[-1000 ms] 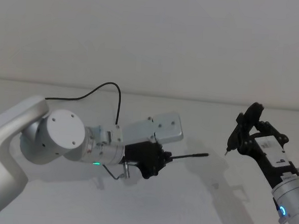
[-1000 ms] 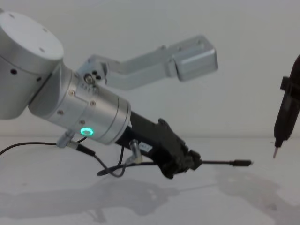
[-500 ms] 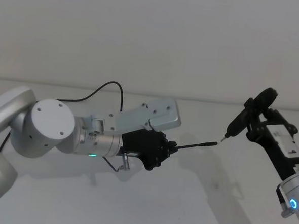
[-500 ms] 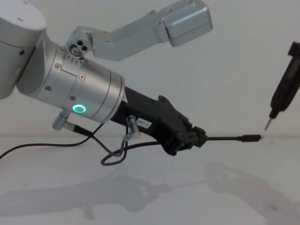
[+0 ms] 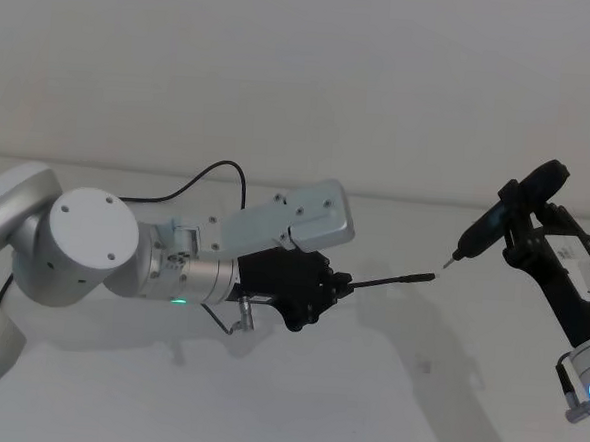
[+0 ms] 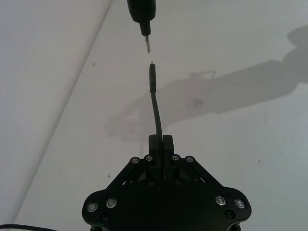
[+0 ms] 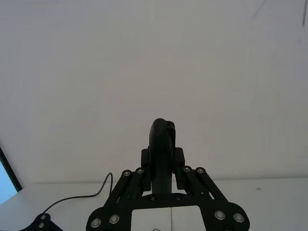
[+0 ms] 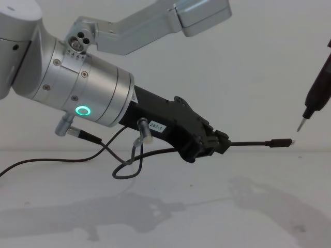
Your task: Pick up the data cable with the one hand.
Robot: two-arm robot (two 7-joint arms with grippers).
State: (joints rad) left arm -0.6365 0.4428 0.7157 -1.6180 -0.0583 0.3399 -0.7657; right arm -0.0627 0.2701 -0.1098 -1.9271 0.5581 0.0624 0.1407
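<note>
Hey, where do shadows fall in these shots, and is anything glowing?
Head view: the left gripper and data cable throw a soft shadow on the table beneath them. Chest view: a grey shadow lies under the arm; the green ring glows. Left wrist view: darker shadows cross the table beside the cable and the tool.

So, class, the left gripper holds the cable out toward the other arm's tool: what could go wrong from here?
1. The left gripper pinches the data cable well back from its plug, so the long free end may sag or swing.
2. The plug tip sits close to the pin of the black tool in the right gripper; slight drift could knock them together.
</note>
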